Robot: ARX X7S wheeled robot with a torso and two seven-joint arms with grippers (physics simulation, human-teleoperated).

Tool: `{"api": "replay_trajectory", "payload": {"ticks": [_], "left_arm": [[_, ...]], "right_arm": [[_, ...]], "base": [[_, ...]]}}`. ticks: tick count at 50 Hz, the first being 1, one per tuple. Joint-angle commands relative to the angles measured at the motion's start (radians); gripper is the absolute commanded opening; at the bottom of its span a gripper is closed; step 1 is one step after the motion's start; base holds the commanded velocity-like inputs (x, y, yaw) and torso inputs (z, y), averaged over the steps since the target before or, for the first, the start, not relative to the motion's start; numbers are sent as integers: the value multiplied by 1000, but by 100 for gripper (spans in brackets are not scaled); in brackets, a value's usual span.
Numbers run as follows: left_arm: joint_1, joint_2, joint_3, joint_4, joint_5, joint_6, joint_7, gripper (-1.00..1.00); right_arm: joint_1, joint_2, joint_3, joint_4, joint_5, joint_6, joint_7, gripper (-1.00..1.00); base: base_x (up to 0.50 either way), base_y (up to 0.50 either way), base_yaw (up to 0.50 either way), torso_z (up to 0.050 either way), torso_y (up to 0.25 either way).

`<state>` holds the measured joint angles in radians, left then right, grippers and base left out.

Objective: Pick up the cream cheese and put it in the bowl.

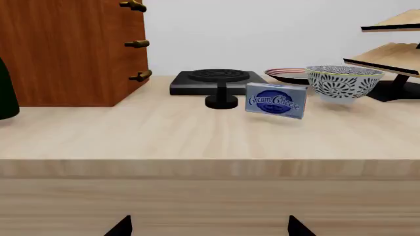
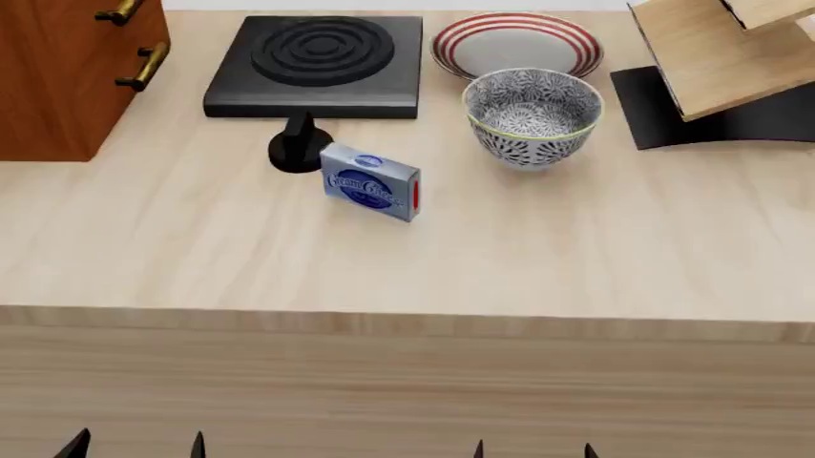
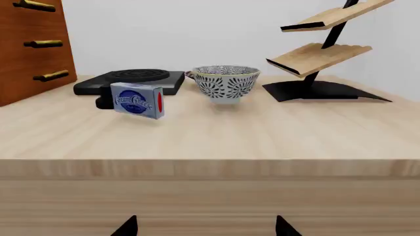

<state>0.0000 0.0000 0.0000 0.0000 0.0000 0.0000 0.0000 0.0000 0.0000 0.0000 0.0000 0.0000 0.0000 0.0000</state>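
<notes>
On the pale wooden desk (image 2: 574, 258) the cream cheese (image 2: 370, 182) stands on its long edge, blue oval logo facing the robot and red end flap turned to the robot's right; it sits just in front of a black knob (image 2: 297, 146) on a round foot, touching or nearly touching it, I cannot tell which; behind both lies a flat black burner plate (image 2: 319, 65) with ringed grooves. The bowl (image 2: 532, 116) stands upright to the right of the box, apart from it, with nothing visible inside; a red-striped plate (image 2: 516, 42) lies just behind the bowl. A brown cabinet (image 2: 71, 76) with brass handles occupies the far left, and a black-footed wooden rack (image 2: 720, 67) the far right. Both arms hang low in front of the desk's front edge, well short of the box; the left end effector (image 2: 136, 445) shows only two dark fingertips set apart, so it is spread; the right end effector (image 2: 533, 448) likewise shows two separated tips and grips nothing.
</notes>
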Motion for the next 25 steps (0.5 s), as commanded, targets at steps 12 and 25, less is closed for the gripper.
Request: {"api": "replay_trajectory", "payload": {"ticks": [12, 25], "left_arm": [[7, -43, 50, 14, -53, -6, -49, 100], [6, -47, 57, 15, -33, -16, -80, 100]], "right_arm": [[1, 45, -37, 3, 56, -8, 45, 100], [-4, 63, -56, -6, 72, -3, 66, 100]], "base": [[0, 0, 0, 0, 0], [0, 0, 0, 0, 0]]}}
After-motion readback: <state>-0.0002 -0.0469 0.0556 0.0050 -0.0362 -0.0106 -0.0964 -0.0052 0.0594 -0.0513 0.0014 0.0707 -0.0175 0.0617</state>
